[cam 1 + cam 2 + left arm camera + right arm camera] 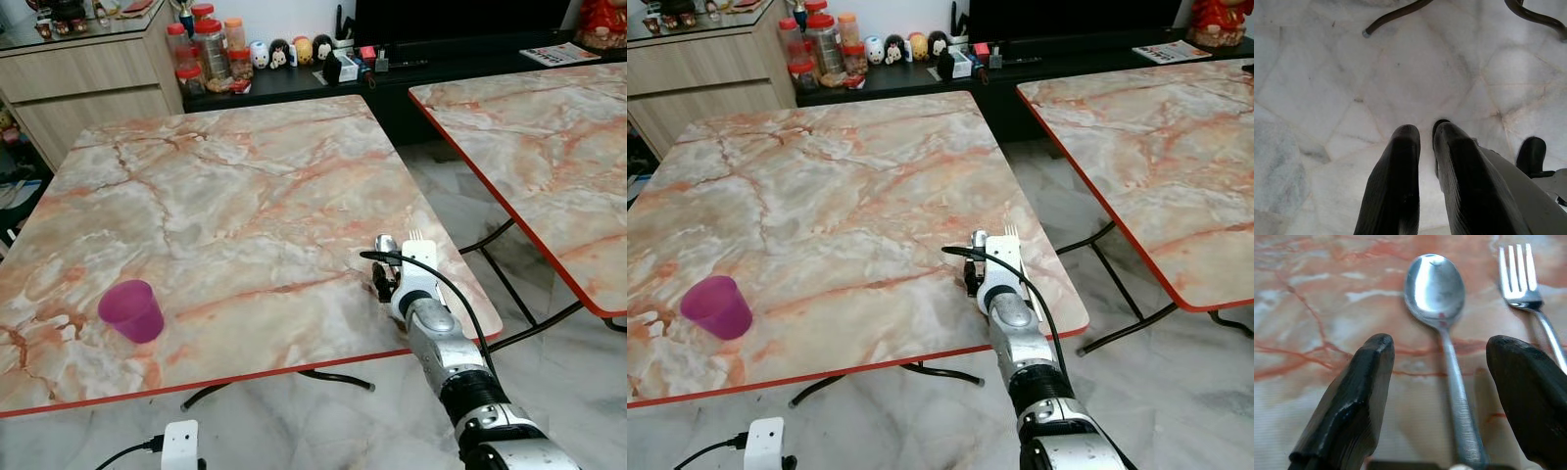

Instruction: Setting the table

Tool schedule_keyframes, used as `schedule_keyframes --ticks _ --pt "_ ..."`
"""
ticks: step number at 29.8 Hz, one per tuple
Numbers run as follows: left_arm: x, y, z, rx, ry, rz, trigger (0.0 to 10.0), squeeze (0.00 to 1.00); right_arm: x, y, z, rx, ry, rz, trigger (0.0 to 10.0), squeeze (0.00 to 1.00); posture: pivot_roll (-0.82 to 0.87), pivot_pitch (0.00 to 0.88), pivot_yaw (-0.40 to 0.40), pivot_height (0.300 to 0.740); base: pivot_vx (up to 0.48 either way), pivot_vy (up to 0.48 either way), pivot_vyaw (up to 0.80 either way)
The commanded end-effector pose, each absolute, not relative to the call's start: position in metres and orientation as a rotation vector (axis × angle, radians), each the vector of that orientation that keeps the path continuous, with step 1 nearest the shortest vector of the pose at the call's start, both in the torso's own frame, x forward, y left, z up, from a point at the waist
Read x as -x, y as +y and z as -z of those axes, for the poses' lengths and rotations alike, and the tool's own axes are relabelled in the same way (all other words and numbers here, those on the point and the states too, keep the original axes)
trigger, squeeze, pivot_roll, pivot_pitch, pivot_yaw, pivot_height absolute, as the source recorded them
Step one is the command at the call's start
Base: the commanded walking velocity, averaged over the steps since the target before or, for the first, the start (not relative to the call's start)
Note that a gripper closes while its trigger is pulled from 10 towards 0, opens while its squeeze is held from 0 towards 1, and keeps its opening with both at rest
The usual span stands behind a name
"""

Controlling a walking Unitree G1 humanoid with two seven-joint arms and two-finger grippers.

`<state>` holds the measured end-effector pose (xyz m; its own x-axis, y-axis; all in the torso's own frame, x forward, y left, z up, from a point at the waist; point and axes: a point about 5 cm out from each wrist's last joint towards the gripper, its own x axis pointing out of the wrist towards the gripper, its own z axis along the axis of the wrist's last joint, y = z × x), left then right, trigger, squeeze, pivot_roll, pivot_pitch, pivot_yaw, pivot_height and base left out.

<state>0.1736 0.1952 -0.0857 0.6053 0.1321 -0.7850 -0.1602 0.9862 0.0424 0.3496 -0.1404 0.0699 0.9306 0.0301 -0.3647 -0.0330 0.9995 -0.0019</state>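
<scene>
A metal spoon point(1435, 284) lies flat on the marble table point(235, 176) near its front right corner, with a fork point(1520, 274) parallel beside it. My right gripper point(1442, 347) rests low over the tabletop and is open. Its fingers point(1352, 416) straddle the spoon's handle without touching it. From the head, the spoon bowl point(386, 244) and fork tines point(415, 236) stick out past my right wrist point(419, 284). A purple cup point(131, 310) stands upright at the front left. My left gripper point(1425, 128) hangs idle over the floor, slightly open and empty.
A second marble table point(549, 127) stands to the right across a narrow gap of tiled floor. Behind are a wooden cabinet point(88, 78) and a dark low console point(294, 83) with jars and figurines. The white box point(179, 446) by the front edge is the camera housing on my left gripper.
</scene>
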Motion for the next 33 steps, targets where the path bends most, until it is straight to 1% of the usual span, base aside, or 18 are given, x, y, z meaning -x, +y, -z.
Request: schedule_keyframes --ticks 1,10,22,29,33 --pt "-0.170 0.196 0.088 0.051 0.926 -0.182 10.0 0.00 -0.353 -0.142 -0.074 0.013 0.370 -0.022 10.0 0.00 0.00 0.048 0.029 0.740 0.000 0.000 0.00" --pt "-0.168 0.196 0.089 0.053 0.932 -0.182 10.0 0.00 -0.348 -0.149 -0.065 0.031 0.423 0.003 10.0 0.00 0.00 0.051 0.031 0.740 0.000 0.000 0.00" --pt "-0.168 0.198 0.088 0.052 0.927 -0.195 10.0 0.00 -0.348 -0.143 -0.063 0.018 0.429 -0.036 10.0 0.00 0.01 0.048 0.030 0.740 0.000 0.000 0.00" --pt "-0.167 0.197 0.089 0.051 0.931 -0.189 10.0 0.00 -0.350 -0.143 -0.064 0.021 0.427 -0.038 10.0 0.00 0.00 0.035 0.032 0.740 0.000 0.000 0.00" --pt "-0.167 0.196 0.089 0.047 0.933 -0.185 10.0 0.00 -0.352 -0.141 -0.066 0.022 0.424 -0.044 10.0 0.00 0.01 0.014 0.028 0.740 0.000 0.000 0.00"
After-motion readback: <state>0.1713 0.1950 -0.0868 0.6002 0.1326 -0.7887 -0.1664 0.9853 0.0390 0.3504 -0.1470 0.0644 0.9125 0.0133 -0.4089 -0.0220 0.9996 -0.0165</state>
